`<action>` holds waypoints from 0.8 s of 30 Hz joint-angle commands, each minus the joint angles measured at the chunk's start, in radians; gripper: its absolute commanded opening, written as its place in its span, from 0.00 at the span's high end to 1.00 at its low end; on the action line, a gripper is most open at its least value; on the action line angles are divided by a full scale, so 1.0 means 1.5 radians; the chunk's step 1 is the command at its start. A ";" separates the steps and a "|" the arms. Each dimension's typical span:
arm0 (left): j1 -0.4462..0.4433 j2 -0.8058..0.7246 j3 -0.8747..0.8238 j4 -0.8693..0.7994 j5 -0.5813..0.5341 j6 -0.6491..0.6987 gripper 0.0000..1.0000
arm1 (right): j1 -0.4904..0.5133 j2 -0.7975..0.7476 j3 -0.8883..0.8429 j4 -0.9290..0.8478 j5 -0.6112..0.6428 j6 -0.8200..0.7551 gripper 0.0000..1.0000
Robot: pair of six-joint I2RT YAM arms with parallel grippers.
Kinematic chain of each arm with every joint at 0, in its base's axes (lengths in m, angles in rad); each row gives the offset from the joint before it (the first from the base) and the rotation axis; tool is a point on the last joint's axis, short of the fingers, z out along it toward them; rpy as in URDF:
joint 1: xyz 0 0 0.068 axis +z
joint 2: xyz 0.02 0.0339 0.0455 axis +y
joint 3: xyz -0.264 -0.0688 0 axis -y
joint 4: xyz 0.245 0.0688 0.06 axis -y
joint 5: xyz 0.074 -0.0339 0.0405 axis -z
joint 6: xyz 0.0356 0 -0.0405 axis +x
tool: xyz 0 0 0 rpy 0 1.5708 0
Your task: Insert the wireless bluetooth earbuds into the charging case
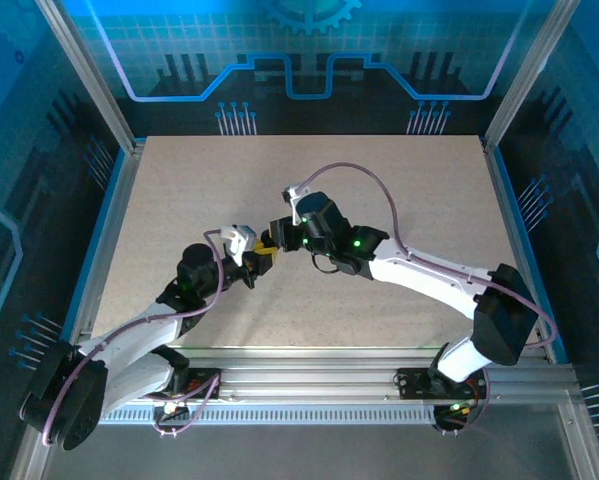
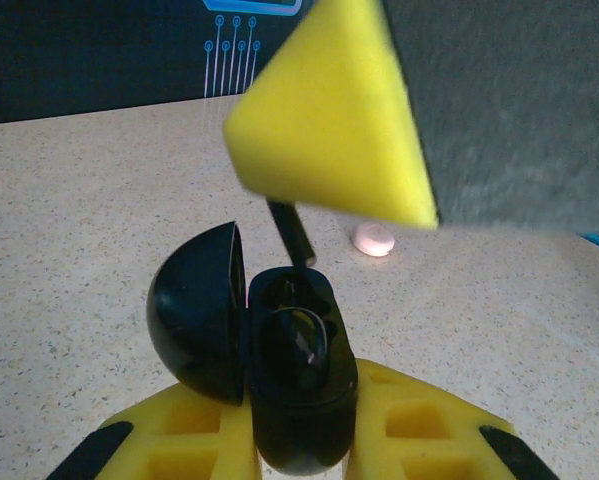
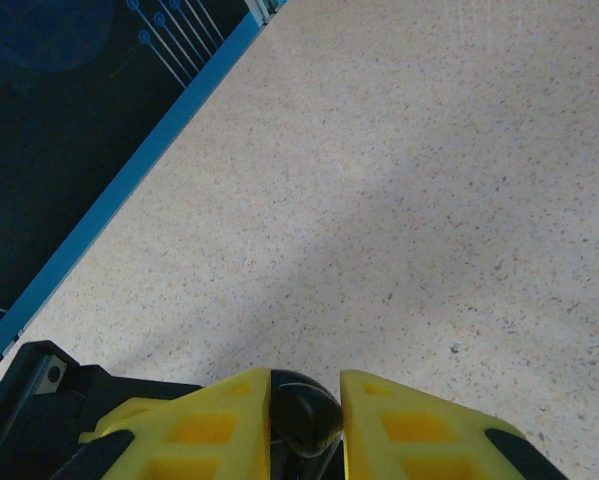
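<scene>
One black earbud [image 3: 301,420] is pinched in our right jaws just above the open charging case [image 2: 294,380] clamped in our left jaws, its stem [image 2: 291,232] slanting down toward the case's free socket [image 2: 279,290].

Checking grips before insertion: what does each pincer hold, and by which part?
Left pincer clamps the open black case by its lower body. Right pincer pinches a black earbud by its rounded head.

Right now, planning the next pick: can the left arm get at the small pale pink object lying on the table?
Probably not: the left end effector is shut on the open round black charging case, leaving no free grip for the pale pink object beyond it.
</scene>
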 commanded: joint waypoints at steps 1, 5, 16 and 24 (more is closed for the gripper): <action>-0.003 -0.013 0.011 0.024 0.011 0.003 0.89 | 0.016 0.014 0.021 0.019 0.002 -0.001 0.77; -0.003 -0.020 0.012 0.023 0.003 0.003 0.89 | 0.020 0.021 0.023 0.017 0.003 -0.001 0.77; -0.003 -0.034 0.013 0.024 -0.015 0.001 0.89 | 0.032 0.027 0.015 0.005 0.024 -0.009 0.77; -0.003 -0.035 0.015 0.023 -0.026 -0.001 0.89 | 0.046 0.021 0.000 0.003 0.047 -0.021 0.77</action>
